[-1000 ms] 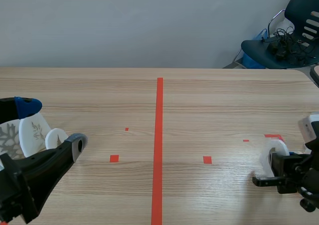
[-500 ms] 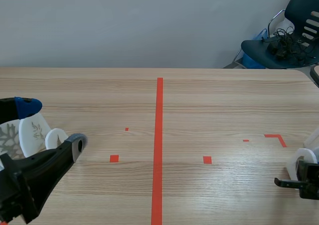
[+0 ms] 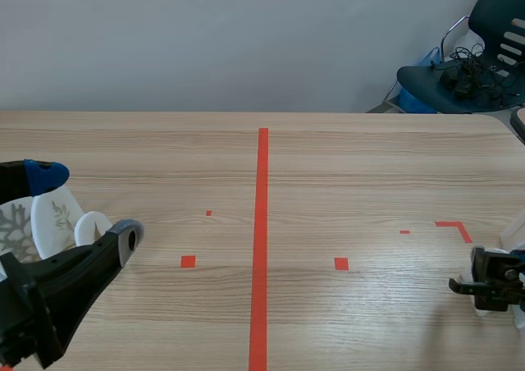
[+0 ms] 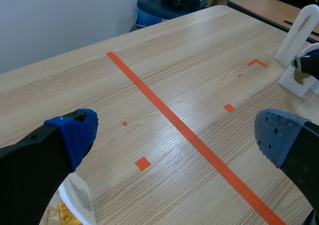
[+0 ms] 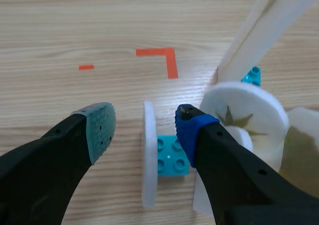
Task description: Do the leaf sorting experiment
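Three white discs (image 3: 57,219) were counted at the left of the table (image 3: 328,166), all bearing leaf prints; at least three more were seen at its right edge. Two teal bricks (image 5: 172,156) were recorded there, one yellow brick (image 4: 65,214) at the left, and one chair (image 3: 467,67) behind.

Table (image 3: 369,166) seen in pale wood grain, crossed by orange-red line (image 3: 262,223). Discs (image 3: 56,219) seen white, printed with grey leaves. Brick (image 5: 173,155) seen teal. Pads (image 4: 79,129) seen blue, dotted. Fingers (image 4: 27,158) seen black.
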